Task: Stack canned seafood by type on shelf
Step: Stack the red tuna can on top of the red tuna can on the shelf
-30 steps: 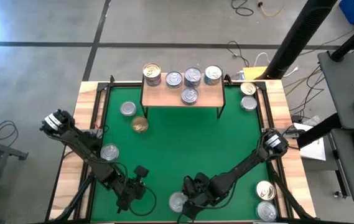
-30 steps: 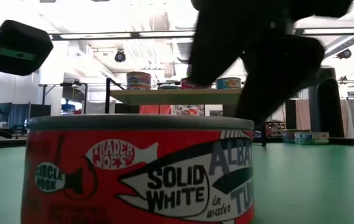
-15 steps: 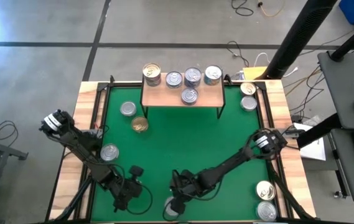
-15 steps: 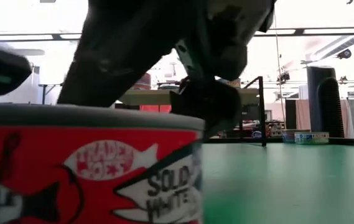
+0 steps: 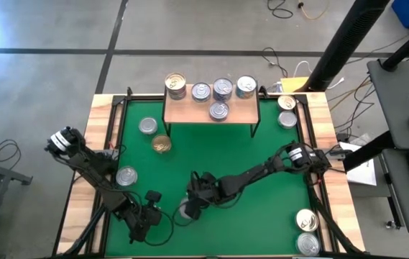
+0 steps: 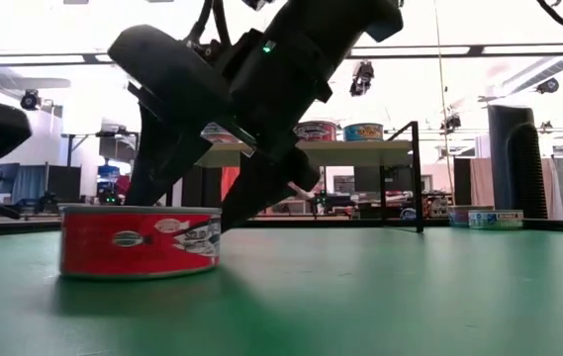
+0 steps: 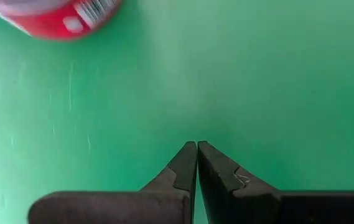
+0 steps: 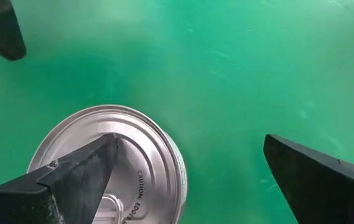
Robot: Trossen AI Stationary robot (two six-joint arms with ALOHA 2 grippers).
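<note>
A red tin of canned seafood with a silver lid (image 6: pixel 140 240) stands flat on the green mat (image 5: pixel 262 216), near the middle of its front half (image 5: pixel 184 211). My right gripper (image 8: pixel 189 140) is open over it. One finger lies across the lid; the other comes down beside the tin's right wall (image 6: pixel 232 213). My left gripper (image 7: pixel 196 146) is shut above bare mat, left of the tin (image 5: pixel 149 208). The shelf (image 5: pixel 190 111) stands at the far edge and bears several tins (image 5: pixel 223 88). My right gripper comes at the tin slanting down from the far right. One finger (image 8: pixel 71 174) lies over the lid (image 8: pixel 145 155), its tip near the lid's middle. The other (image 8: pixel 313 180) is off to the side over the mat. Whether either finger touches the tin, I cannot tell.
Loose tins stand on the mat's left part (image 5: pixel 147 126) (image 5: pixel 162 144) and by the left border (image 5: pixel 126 176). More tins stand along the mat's right edge, far (image 5: pixel 286 103) and near (image 5: pixel 306 219). The mat's middle is bare green.
My right gripper has swept from the near edge toward the table's left and a little farther in, staying open. The red tin has slid along the mat with it, away from the near edge and leftward, still upright. My left gripper has drawn slightly leftward, still shut.
</note>
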